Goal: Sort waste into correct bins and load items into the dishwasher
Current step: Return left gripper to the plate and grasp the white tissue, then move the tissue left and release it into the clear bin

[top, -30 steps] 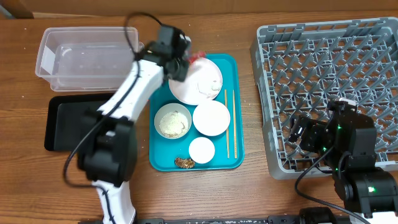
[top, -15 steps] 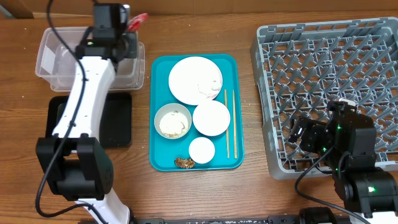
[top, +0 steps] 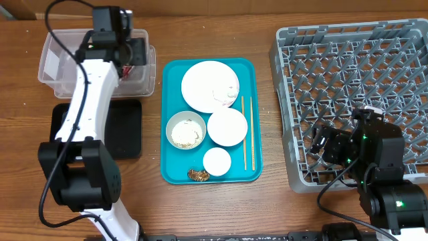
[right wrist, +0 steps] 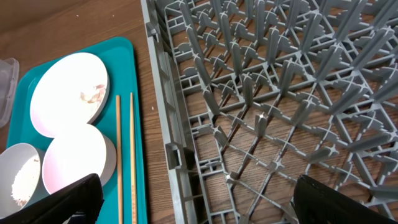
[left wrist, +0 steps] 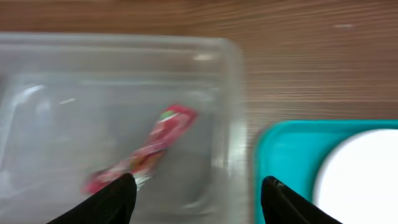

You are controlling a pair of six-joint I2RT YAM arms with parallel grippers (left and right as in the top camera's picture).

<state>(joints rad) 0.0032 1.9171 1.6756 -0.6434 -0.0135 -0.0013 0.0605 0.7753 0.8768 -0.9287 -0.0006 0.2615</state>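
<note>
Left fingers [left wrist: 115, 202] hang spread and empty above the tub [left wrist: 233, 93]; the wrapper [left wrist: 149, 146] lies slantwise inside it, lower left of frame.

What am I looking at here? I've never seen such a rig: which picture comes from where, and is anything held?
This is a two-armed robot at a wooden table. One picture looks down from above; the other two come from a camera on each wrist, so the dark shapes at their bottom edge are that arm's own fingers. A teal tray carries a plate, two bowls, a cup, chopsticks and a brown lump. A clear tub and black tray lie on one side, a grey dish rack on the other. The left hand is open above the tub, with a red-and-white wrapper inside it. The right hand, also open, hovers over the rack. Nothing is held.
</note>
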